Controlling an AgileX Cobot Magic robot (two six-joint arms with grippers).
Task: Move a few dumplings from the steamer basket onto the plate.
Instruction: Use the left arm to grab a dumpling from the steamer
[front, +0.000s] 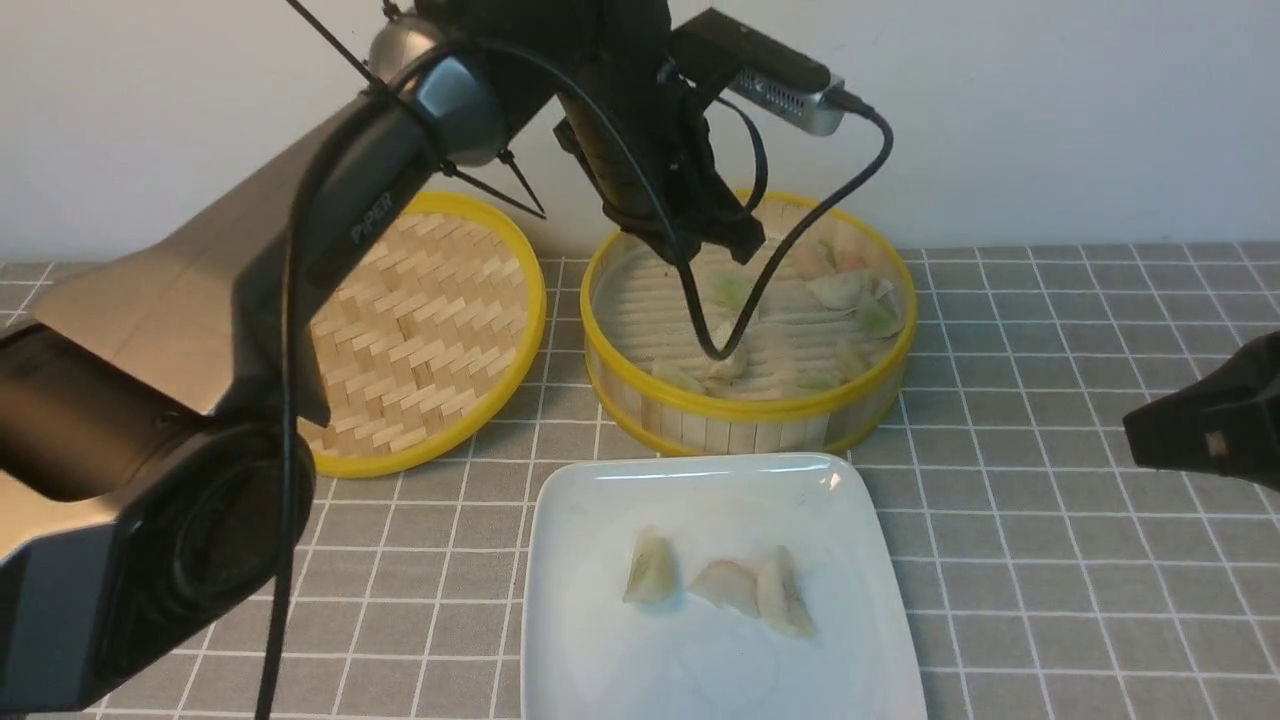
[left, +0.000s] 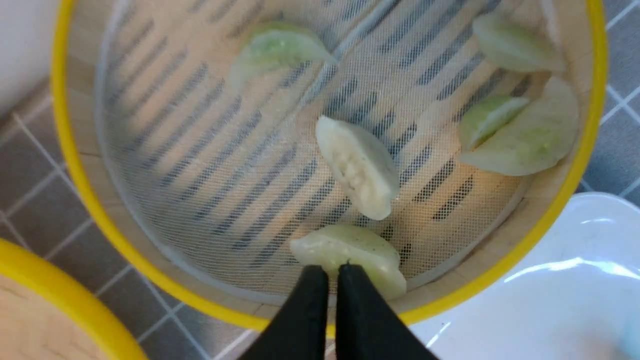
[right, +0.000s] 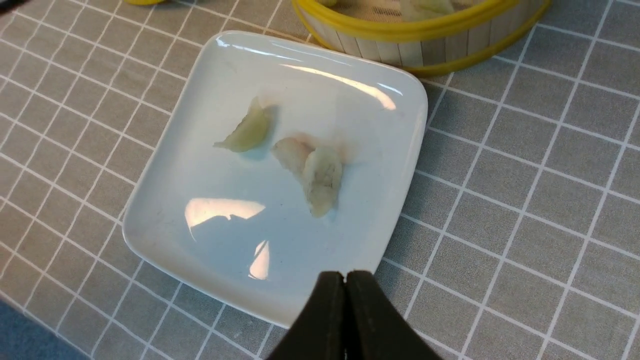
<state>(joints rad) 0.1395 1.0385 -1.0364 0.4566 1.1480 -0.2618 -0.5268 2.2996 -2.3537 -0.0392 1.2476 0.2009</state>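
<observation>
Left wrist view: left gripper (left: 327, 270), jaws pinched together and empty, hangs over a pale green dumpling (left: 350, 250) by the basket (left: 75, 165) wall, likely picking its target. Three dumplings (right: 250, 132) lie on the plate (right: 165, 200). The right gripper (right: 345, 277), closed, is parked aside, probably to leave room.

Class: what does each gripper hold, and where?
Right gripper: nothing. Left gripper: nothing; shut, well above a pale green dumpling in the steamer basket.
</observation>
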